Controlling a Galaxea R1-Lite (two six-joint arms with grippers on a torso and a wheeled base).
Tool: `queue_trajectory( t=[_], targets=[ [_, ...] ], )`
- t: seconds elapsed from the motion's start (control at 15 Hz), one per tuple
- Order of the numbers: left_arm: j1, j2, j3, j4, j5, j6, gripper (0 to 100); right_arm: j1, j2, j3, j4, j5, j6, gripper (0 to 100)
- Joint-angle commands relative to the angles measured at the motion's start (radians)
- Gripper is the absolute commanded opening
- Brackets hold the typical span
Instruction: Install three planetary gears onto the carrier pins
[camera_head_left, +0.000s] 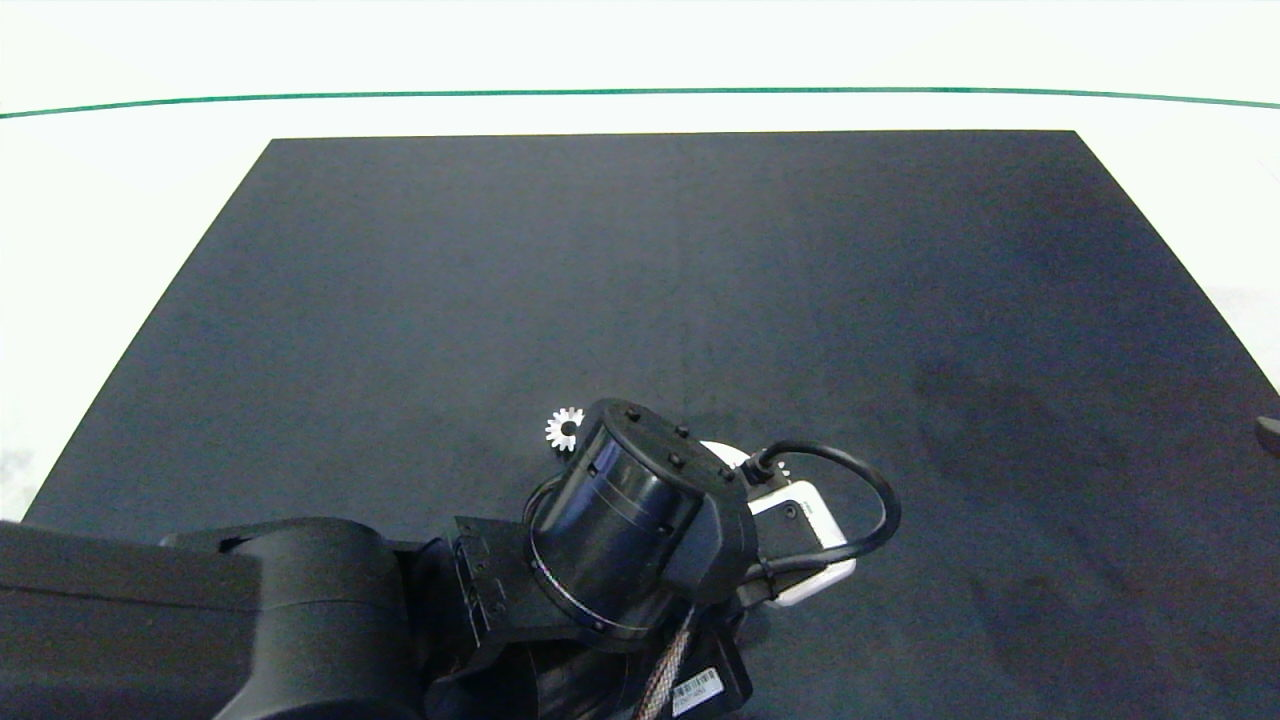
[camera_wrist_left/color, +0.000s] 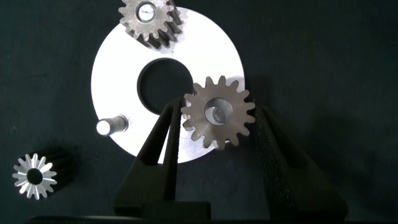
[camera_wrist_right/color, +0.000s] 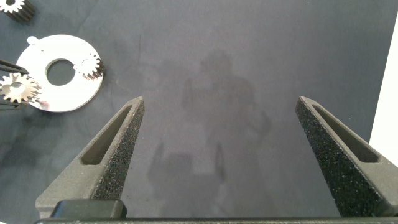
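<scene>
The white disc (camera_wrist_left/color: 118, 68) lies on the dark mat and carries the carrier pins. One planetary gear (camera_wrist_left/color: 148, 18) sits on a pin at the disc's rim. A second gear (camera_wrist_left/color: 217, 112) is between the fingers of my left gripper (camera_wrist_left/color: 219, 115), which is shut on it; a pin tip shows off-centre through its hole. A third pin (camera_wrist_left/color: 112, 126) stands bare. The last gear (camera_wrist_left/color: 34, 177) lies flat on the mat beside the disc, also visible as gear (camera_head_left: 565, 428). My right gripper (camera_wrist_right/color: 219, 99) hangs open over bare mat, away from the disc (camera_wrist_right/color: 68, 99).
The left arm's wrist (camera_head_left: 630, 520) covers most of the disc in the head view. The dark mat (camera_head_left: 700, 280) lies on a white table with a green line (camera_head_left: 640, 92) at the far side. The right arm shows only at the right edge (camera_head_left: 1268, 432).
</scene>
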Motion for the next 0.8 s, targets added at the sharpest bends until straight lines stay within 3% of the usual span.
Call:
queue_trajectory(
  t=[0.07, 0.8],
  targets=[
    [0.010, -0.003, 0.013, -0.003, 0.002, 0.000, 16, 0.000, 0.003, 0.001, 0.002, -0.002, -0.002, 100],
    [0.007, -0.012, 0.027, -0.009, -0.001, -0.008, 16, 0.000, 0.005, 0.001, 0.002, -0.002, -0.002, 100]
  ],
)
